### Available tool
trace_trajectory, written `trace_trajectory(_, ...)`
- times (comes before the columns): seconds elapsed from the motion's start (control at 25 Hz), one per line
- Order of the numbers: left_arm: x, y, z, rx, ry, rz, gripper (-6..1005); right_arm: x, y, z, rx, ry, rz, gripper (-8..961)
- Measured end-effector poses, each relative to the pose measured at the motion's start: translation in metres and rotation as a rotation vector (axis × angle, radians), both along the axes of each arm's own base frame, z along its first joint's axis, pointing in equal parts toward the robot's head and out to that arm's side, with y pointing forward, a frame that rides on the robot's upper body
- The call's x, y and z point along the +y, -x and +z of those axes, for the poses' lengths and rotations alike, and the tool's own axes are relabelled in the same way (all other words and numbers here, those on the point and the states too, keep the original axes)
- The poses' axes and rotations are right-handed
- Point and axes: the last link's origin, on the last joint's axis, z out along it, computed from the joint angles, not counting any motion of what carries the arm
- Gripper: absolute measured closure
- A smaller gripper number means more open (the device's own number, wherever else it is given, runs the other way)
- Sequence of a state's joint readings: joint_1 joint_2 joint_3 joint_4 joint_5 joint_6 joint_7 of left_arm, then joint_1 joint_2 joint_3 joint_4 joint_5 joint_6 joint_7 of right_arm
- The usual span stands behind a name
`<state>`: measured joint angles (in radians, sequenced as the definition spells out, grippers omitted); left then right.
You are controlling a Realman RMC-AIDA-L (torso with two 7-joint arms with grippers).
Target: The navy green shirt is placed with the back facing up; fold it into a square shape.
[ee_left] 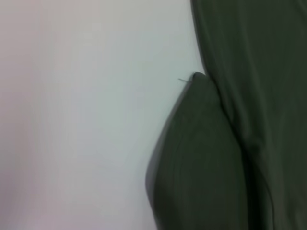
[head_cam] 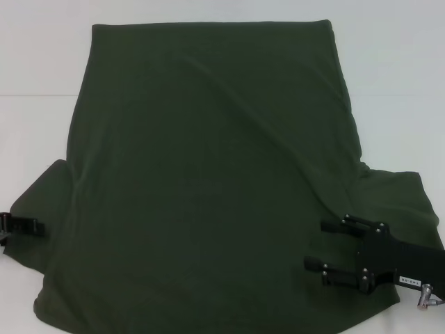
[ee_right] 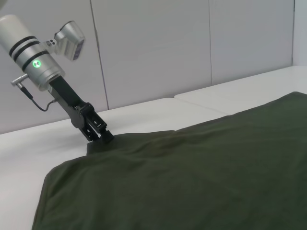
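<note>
a white table point(head_cam: 389, 83) fills the scene, its surface smooth and matte, with a faint seam running across it where two tabletops meet. behind it stands a pale grey wall point(ee_right: 158, 48) made of flat panels divided by thin vertical joints. the light is soft and even, casting only weak shadows on the tabletop.
</note>
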<state>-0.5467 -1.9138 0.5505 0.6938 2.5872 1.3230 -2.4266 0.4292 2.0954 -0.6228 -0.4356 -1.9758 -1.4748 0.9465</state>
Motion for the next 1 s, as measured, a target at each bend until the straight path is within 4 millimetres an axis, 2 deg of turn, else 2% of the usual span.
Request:
trace_trajectory(0.12,0.0012,-0.0004,-0.001,0.022,0.015,-0.011,52,0.0005,0.0006,0.0,0.001,0.0,0.002,130)
trace_trajectory(0.32,0.0032,0.0003,-0.0033,0.052,0.021,-0.015,222,0.001,0.0009,0.0006,0.001,0.001,0.004,130)
trace_trajectory(0.44,0.0034,0.0012,-0.0026,0.059,0.014,-0.013,408,0.0012,0.001,0.0007,0.001,0.001,0.005,130)
trace_trajectory(0.84,0.003,0.0014,-0.0029,0.055,0.011,-0.01,884,0.001,0.0009,0.0008,0.001,0.001,0.005,130)
trace_trajectory(1.0,0.0038,0.0013,-0.0006,0.054,0.005,-0.011,957,0.0013,0.001,0.0012,0.0,0.0,0.006,130)
